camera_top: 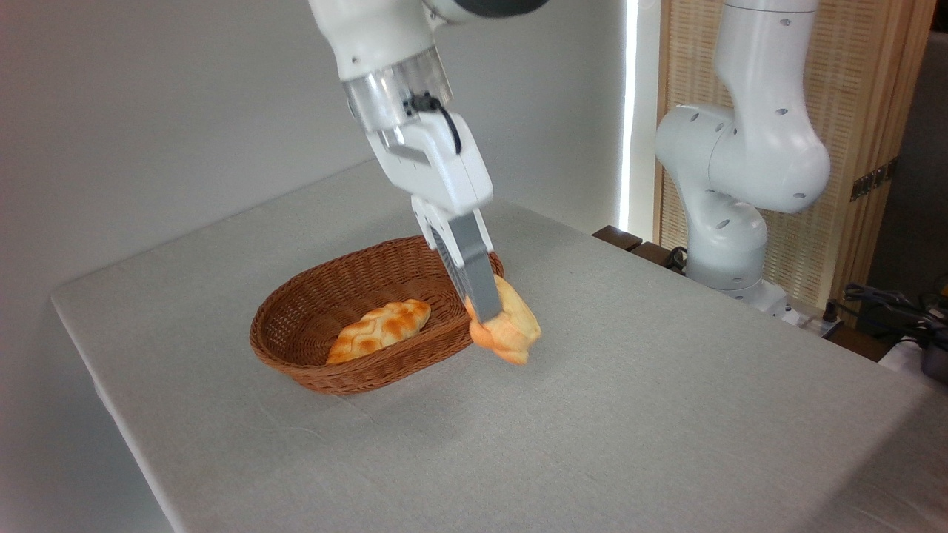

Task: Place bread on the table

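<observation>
Bench (592,429): grey cloth top is filling the foreground, bare at the near edge.
Bun (511,326): is hanging tilted in the air, just right of the basket's rim, above the bench.
Fingers (485,314): are pinching the bun, the near grey finger lying across its left side.
Basket (311,370): brown wicker oval is sitting on the bench.
Loaf (379,329): crackled orange-brown, is lying inside the basket.
Arm (415,96): is slanting down from the top.
Base (740,170): is standing beyond the bench's far right edge.
</observation>
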